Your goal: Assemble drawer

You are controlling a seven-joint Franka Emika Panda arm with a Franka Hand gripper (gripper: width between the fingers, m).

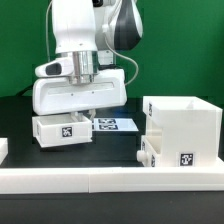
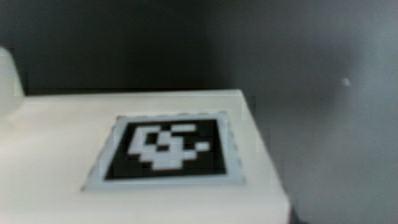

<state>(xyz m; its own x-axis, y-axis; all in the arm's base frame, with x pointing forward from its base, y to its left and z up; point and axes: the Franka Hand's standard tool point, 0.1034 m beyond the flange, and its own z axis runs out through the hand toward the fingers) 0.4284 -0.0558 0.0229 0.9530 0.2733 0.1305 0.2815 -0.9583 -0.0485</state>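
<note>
A small open-topped white drawer box (image 1: 62, 128) with a black-and-white tag on its front lies on the black table left of centre. My gripper (image 1: 86, 113) hangs right over its back edge, and the fingers are closed on the box's back wall. The wrist view shows this box's white wall and tag (image 2: 169, 150) very close and blurred, with no fingers in sight. The large white casing (image 1: 188, 125) with its own tag stands at the exterior view's right. A second small white box (image 1: 149, 150) sticks out low on its left side.
The marker board (image 1: 115, 124) lies flat just right of the small box. A low white rail (image 1: 100, 180) runs along the table's front edge. A white piece (image 1: 3, 150) shows at the exterior view's left edge.
</note>
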